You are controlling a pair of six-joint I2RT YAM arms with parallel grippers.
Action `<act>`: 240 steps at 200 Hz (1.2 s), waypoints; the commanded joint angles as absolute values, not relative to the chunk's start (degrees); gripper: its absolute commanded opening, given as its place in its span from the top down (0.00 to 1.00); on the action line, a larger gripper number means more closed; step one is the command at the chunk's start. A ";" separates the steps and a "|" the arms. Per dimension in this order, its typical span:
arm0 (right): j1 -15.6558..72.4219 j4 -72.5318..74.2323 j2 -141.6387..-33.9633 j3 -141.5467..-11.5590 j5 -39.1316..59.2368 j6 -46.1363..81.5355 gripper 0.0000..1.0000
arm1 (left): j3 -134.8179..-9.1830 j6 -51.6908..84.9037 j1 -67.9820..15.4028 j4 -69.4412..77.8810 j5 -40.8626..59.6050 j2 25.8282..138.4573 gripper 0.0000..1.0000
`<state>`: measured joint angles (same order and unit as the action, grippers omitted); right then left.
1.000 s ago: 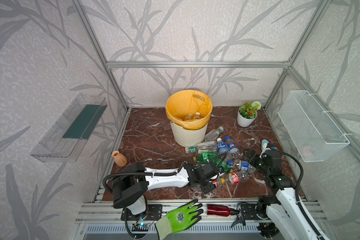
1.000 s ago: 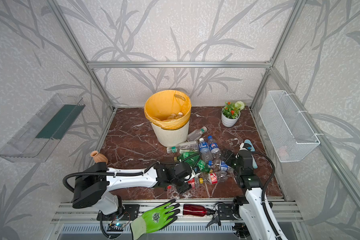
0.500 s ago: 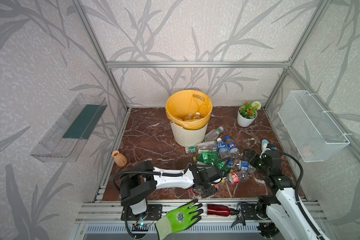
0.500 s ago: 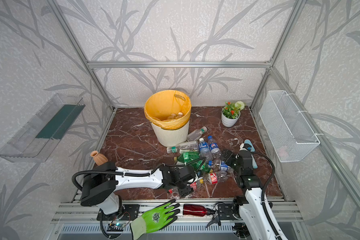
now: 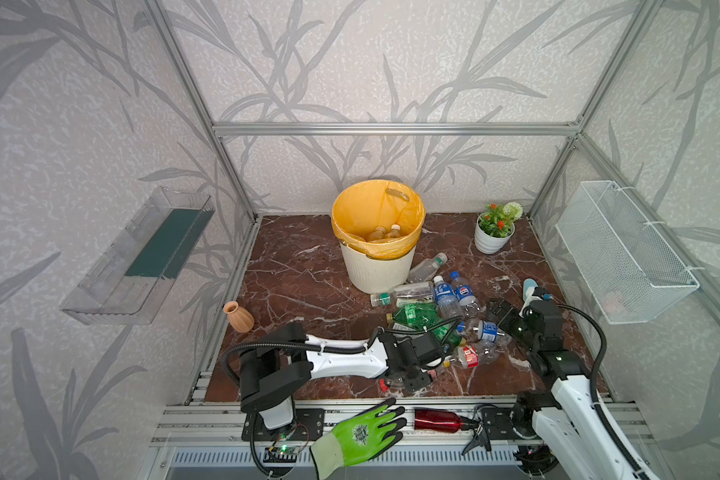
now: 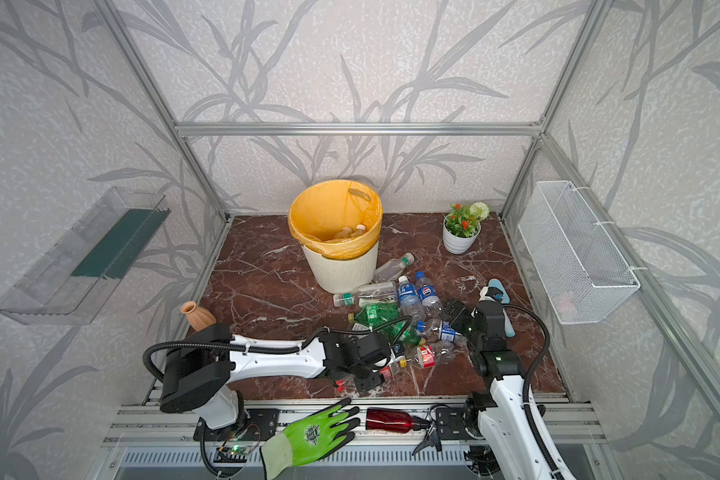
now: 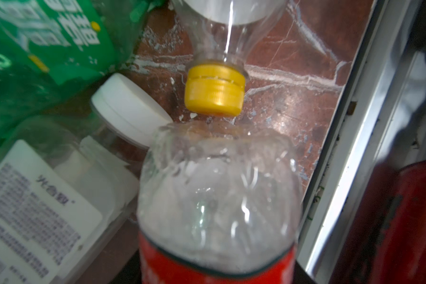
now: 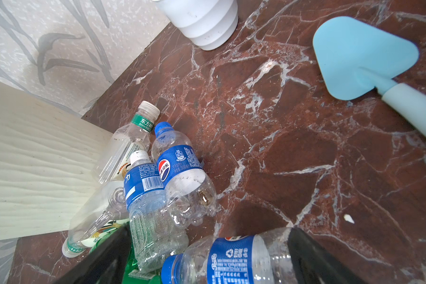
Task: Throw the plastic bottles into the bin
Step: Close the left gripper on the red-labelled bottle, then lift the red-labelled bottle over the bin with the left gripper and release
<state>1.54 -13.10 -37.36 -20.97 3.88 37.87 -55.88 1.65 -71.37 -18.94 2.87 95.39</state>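
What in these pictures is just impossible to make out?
- Left gripper: fingertips hidden under its own body in both top views; the red-label bottle fills the left wrist view.
- Bin: in both top views its wall hides anything below the two bottles showing.
- Wire basket: pinkish thing inside, blurred by mesh in both top views.

Bin (image 5: pixel 375 270) stands on tabletop (image 5: pixel 300 274), centre rear. In the bin: two bottles (image 5: pixel 385 233). Bottle pile (image 5: pixel 443 301) lies front-right of bin, rearmost ones against its wall. Flowerpot (image 5: pixel 491 243) right of bin, apart. Vase (image 5: pixel 238 318) front-left of bin, at tabletop edge. Glove (image 5: pixel 360 434) and metal bottle (image 5: pixel 435 419) well in front of bin, side by side on frame rail (image 5: pixel 208 419).
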 commanded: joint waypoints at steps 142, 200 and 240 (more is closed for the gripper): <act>1.33 -9.26 -37.47 -20.52 4.06 37.87 0.00 | -61.84 -18.61 -52.26 13.53 -15.34 50.68 0.51; 1.32 -9.22 -37.97 -20.98 5.01 37.37 0.00 | -83.28 -1.30 -32.31 10.99 -1.18 78.69 0.43; 1.33 -12.60 -36.45 -22.89 3.77 34.55 0.01 | -89.10 0.87 -30.95 7.03 -2.57 87.14 0.12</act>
<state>1.48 -10.94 -37.71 -20.64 4.45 36.97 -89.10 -2.37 -30.92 8.91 -5.19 87.99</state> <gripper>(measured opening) 0.994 0.848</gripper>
